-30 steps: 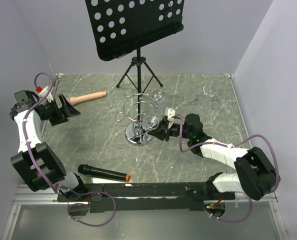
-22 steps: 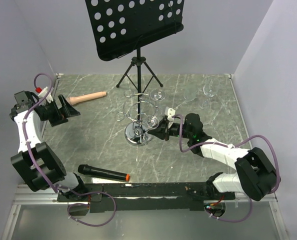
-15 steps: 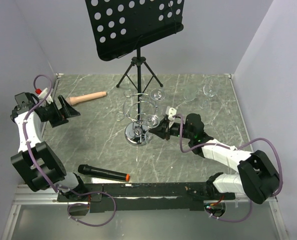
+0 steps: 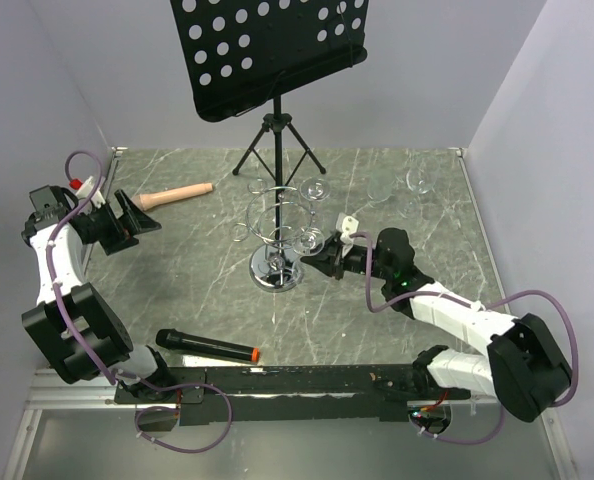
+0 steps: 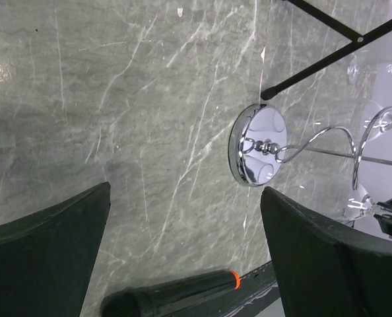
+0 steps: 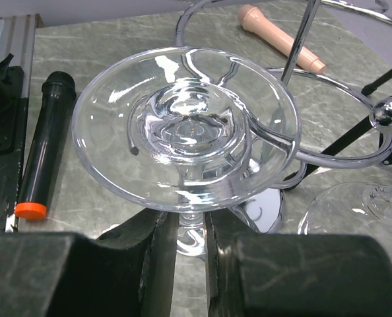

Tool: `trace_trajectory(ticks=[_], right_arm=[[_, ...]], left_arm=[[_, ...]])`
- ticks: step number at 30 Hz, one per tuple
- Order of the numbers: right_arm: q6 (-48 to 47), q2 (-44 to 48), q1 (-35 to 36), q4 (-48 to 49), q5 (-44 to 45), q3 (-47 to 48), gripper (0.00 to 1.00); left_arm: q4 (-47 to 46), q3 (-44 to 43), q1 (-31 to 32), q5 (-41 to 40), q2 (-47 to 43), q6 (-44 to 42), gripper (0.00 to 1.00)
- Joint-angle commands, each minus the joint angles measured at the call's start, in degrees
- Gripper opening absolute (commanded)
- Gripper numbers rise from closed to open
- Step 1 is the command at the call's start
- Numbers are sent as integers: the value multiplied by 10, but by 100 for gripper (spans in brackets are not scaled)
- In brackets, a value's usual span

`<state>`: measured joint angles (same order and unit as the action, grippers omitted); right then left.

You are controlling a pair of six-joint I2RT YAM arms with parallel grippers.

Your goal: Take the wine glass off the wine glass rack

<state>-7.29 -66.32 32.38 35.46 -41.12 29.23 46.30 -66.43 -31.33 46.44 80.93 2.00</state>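
Note:
The wine glass rack [image 4: 275, 268] is a chrome stand with a round base, a post and looped wire rings; it also shows in the left wrist view [image 5: 257, 145]. My right gripper [image 4: 324, 262] is shut on the stem of an upside-down wine glass [image 4: 309, 241] at the rack's right side. In the right wrist view the fingers [image 6: 158, 264] pinch the stem under the glass's round foot [image 6: 186, 125], which overlaps a wire loop [image 6: 328, 142]. My left gripper [image 4: 137, 222] is open and empty, far left of the rack.
Another glass [image 4: 315, 189] hangs at the rack's back. Two glasses [image 4: 417, 182] stand at the back right. A black tripod music stand [image 4: 275, 130] is behind the rack. A black microphone [image 4: 205, 346] lies at the front, a beige handle [image 4: 177, 195] at the back left.
My right gripper has risen a little with the glass. The left arm has not moved.

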Motion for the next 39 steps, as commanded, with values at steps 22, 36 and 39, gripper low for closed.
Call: trace_trajectory(ticks=[22, 36, 39], right_arm=[[-67, 177, -33, -261, -20, 58, 0], [32, 128, -107, -625, -61, 325, 0], [35, 89, -115, -674, -96, 368, 0]], left_arm=[[-167, -17, 25, -34, -66, 72, 100], [-283, -67, 345, -131, -244, -303, 98], [-285, -73, 421, -125, -238, -350, 96]])
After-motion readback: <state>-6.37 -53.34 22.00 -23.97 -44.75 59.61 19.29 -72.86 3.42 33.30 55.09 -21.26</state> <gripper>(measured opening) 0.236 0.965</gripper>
